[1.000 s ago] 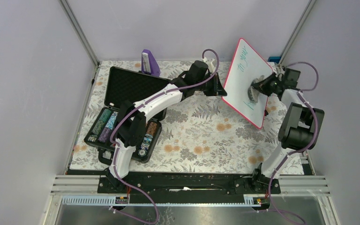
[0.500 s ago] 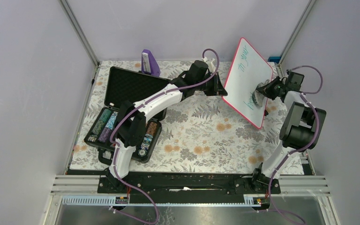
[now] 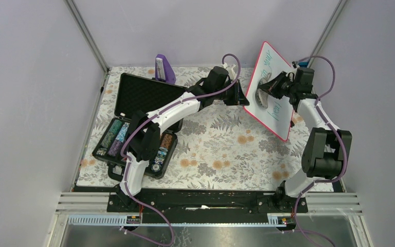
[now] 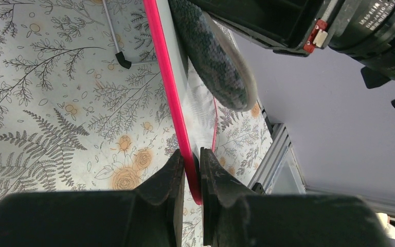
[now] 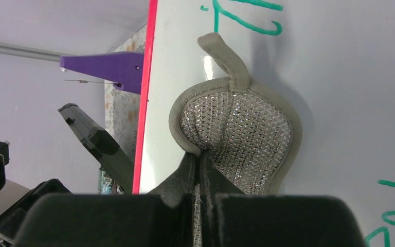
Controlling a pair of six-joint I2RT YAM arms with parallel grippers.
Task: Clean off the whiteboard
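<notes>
The whiteboard (image 3: 273,90), white with a red-pink rim and green handwriting, is held tilted up above the table at the back right. My left gripper (image 3: 241,98) is shut on its rim; the left wrist view shows both jaws pinching the red edge (image 4: 177,123). My right gripper (image 3: 273,87) is shut on a grey mesh scrubbing pad (image 5: 236,139) and presses it flat on the board's white face (image 5: 349,103), near the left rim. The pad also shows from the side in the left wrist view (image 4: 213,56). Green writing (image 5: 241,13) lies above the pad and more (image 5: 393,216) at lower right.
An open black case (image 3: 136,123) with several small tubes lies at the left of the floral tablecloth (image 3: 221,144). A purple stand (image 3: 163,68) is at the back. Grey walls and metal posts (image 3: 87,36) close in the sides.
My right gripper has carried the pad up and leftward across the board, from its lower right part to near the left rim. The left arm and board have barely moved.
</notes>
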